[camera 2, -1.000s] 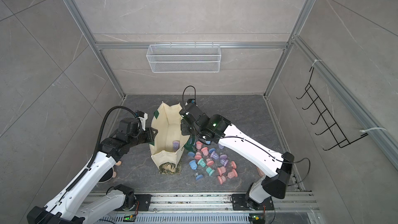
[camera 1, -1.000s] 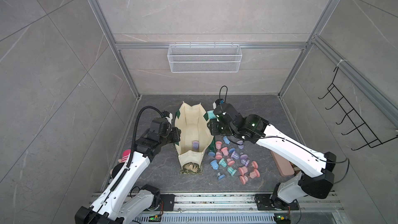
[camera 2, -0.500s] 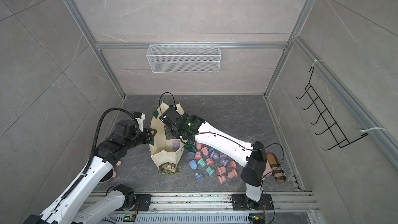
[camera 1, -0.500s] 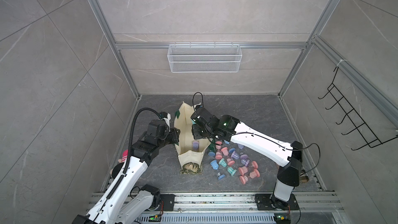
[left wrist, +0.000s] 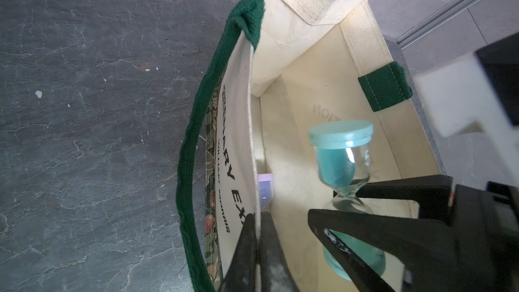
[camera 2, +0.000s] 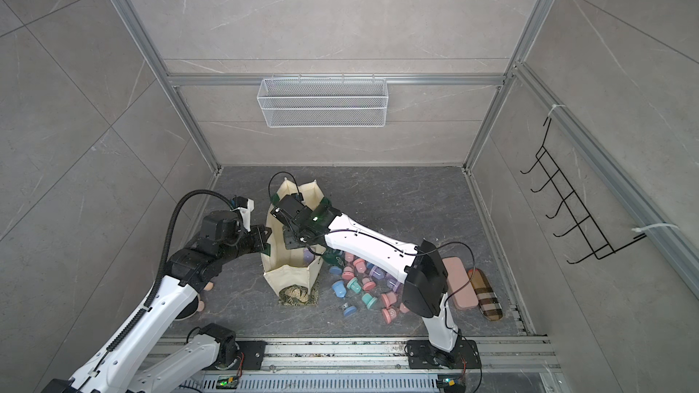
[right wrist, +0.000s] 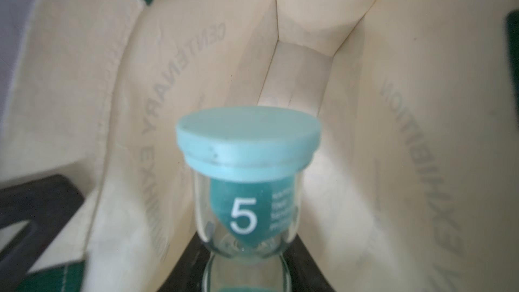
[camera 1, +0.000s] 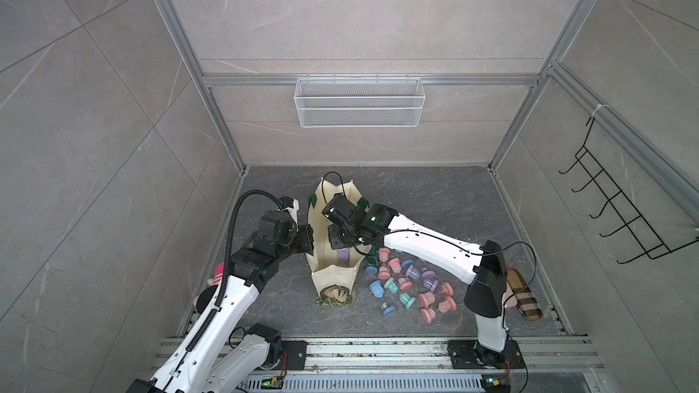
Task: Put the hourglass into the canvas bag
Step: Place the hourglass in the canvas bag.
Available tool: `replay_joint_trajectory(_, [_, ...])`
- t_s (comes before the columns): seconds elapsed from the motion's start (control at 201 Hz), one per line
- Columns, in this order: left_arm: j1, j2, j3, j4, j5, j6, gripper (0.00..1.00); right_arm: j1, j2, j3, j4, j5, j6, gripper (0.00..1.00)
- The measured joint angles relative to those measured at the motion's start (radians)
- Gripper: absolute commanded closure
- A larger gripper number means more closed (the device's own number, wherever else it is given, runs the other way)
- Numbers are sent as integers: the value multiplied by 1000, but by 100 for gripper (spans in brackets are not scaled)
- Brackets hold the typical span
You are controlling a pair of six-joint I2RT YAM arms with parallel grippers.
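The cream canvas bag (camera 1: 333,275) (camera 2: 289,277) with dark green straps stands open on the floor. My left gripper (left wrist: 259,216) (camera 1: 308,238) is shut on the bag's left side wall at the rim, one finger outside and one inside. A teal hourglass (right wrist: 248,147) (left wrist: 339,147) marked 5 hangs inside the bag's mouth, clear of the walls. My right gripper (right wrist: 247,251) (camera 1: 338,238) is shut on its glass waist. A lilac hourglass (camera 1: 343,255) (left wrist: 265,183) lies on the bag's bottom.
Several pink, blue, teal and lilac hourglasses (camera 1: 408,281) lie scattered on the floor right of the bag. A flat pink case (camera 2: 459,283) and a plaid case (camera 2: 486,294) lie by the right wall. A wire basket (camera 1: 359,102) hangs on the back wall.
My right arm has swung left from beside the bag's right rim and brought the teal hourglass into the bag's mouth. The left gripper has closed on the bag's wall.
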Motion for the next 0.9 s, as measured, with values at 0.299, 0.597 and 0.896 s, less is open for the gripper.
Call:
replay_joint_trajectory(0.299, [2, 5, 0, 4, 7, 0, 100, -10, 118, 74, -67, -24, 43, 100])
replay_joint_trajectory(0.597, [3, 5, 0, 5, 12, 0, 100, -16, 226, 164, -162, -37, 82, 91])
replay_joint_trajectory(0.896, [3, 6, 0, 5, 13, 0, 100, -18, 237, 158, -159, -56, 97, 57])
